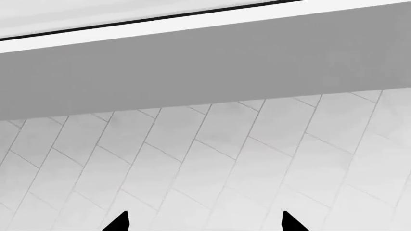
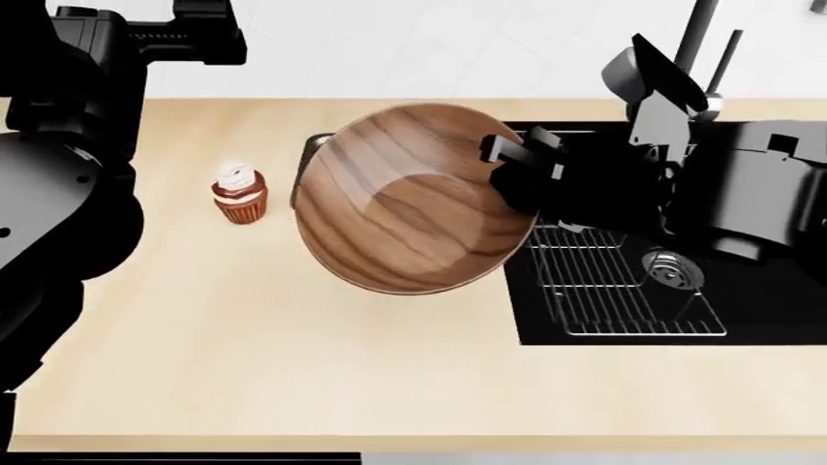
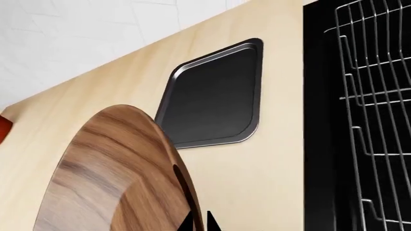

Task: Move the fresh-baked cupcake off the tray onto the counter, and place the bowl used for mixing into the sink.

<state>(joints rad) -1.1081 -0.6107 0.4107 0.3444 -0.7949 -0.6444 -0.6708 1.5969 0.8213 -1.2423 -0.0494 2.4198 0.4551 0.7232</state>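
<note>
Right tool (image 2: 517, 165) clamped on bowl (image 2: 407, 199) rim — bowl lifted, tilted, hanging over table (image 2: 259, 358) at sink (image 2: 621, 329) edge, not yet inside. I see rack (image 2: 607, 281) and drain (image 2: 665, 266) in sink. Cupcake (image 2: 240, 197) upright on table, left of bowl. Tray (image 3: 215, 94) bare on table beside sink. Left tool (image 1: 204, 222) parted, holding nothing — faces tiled wall (image 1: 212, 163), well apart from everything.
</note>
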